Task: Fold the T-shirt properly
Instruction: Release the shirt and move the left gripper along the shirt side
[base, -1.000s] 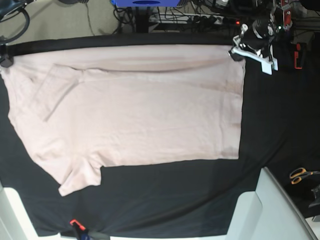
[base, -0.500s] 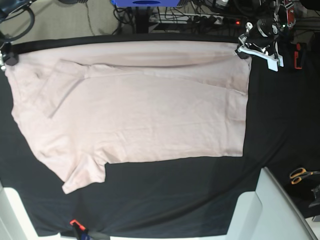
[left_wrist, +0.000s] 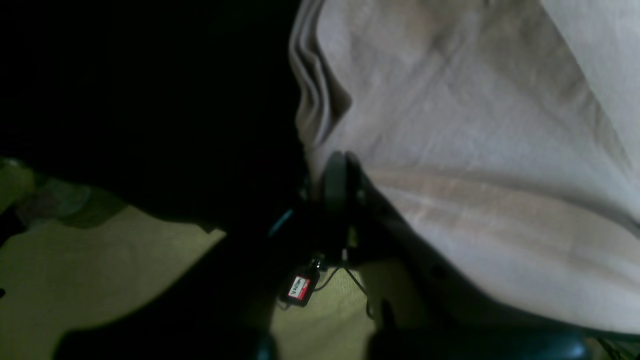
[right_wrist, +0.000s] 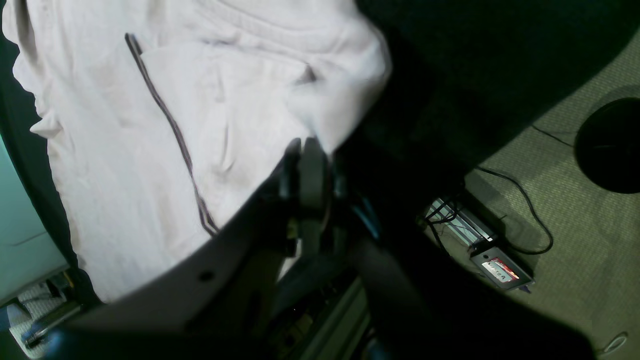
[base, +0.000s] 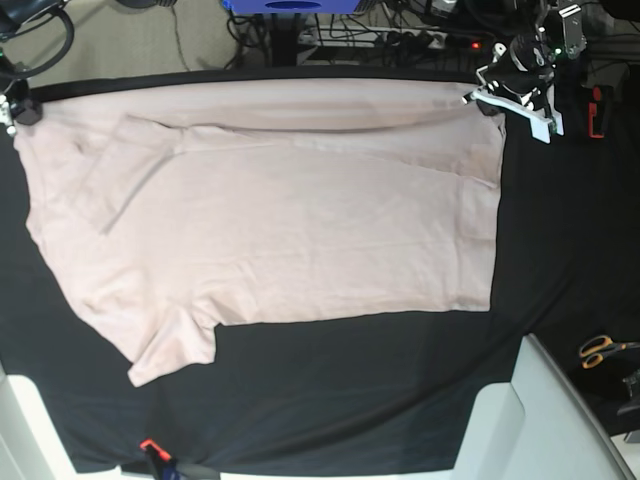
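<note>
The pale pink T-shirt (base: 280, 220) lies spread flat on the black table cover (base: 350, 400), its hem to the right. One sleeve (base: 120, 170) is folded onto the body and the other (base: 170, 350) points toward the near edge. My left gripper (base: 476, 98) is at the far right hem corner. In the left wrist view it (left_wrist: 336, 162) is shut on the T-shirt (left_wrist: 475, 125) edge. My right gripper (base: 12, 112) is at the far left shoulder corner. In the right wrist view its jaws (right_wrist: 305, 145) stand nearly together at the blurred fabric (right_wrist: 150, 125) tip.
Orange-handled scissors (base: 600, 350) lie at the right edge, next to a pale grey panel (base: 540, 420). A small orange clip (base: 150, 445) sits at the near edge. A red object (base: 597, 110) lies at the far right. Cables and a power strip (base: 410, 38) lie beyond the far edge.
Both arms have drawn the T-shirt slightly toward the far edge and to the right. Its far edge now lies straighter along the table's back.
</note>
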